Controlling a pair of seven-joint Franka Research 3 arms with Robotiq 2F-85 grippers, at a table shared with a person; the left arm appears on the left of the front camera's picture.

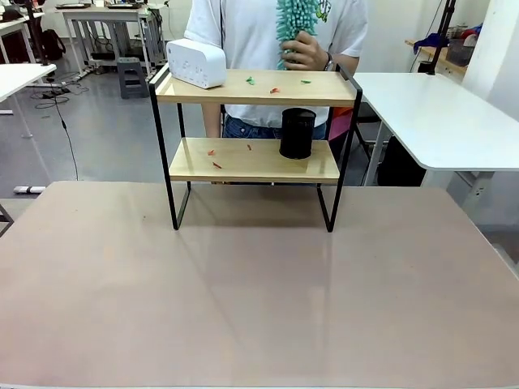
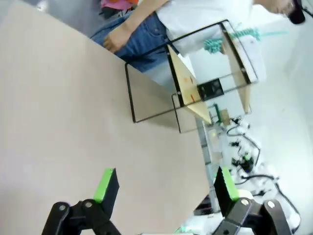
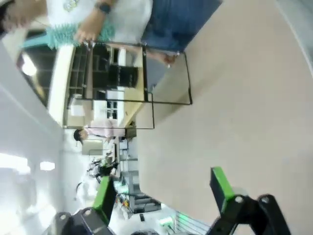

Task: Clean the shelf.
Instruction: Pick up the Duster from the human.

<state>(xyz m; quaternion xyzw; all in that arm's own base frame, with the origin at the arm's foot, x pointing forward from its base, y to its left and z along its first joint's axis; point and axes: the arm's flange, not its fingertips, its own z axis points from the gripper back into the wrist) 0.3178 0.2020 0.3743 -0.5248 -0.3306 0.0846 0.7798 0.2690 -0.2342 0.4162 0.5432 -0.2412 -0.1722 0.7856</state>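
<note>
The shelf [image 1: 243,87] stands at the far side of the brown table, two light wooden boards in a thin black frame. Small red and green scraps [image 1: 275,90] lie on both boards. A white box-shaped device [image 1: 195,62] sits on the top board's left end and a black cylinder [image 1: 297,133] on the lower board. Behind it a person's hand [image 1: 305,51] holds a teal fluffy duster [image 1: 295,23] above the top board. The left gripper [image 2: 164,183] is open above the table, the shelf [image 2: 188,88] far ahead. The right gripper [image 3: 161,188] is open too, far from the shelf [image 3: 122,83].
The brown table [image 1: 259,292] stretches bare in front of the shelf. White tables stand to the right [image 1: 438,117] and far left [image 1: 16,77]. The person stands directly behind the shelf.
</note>
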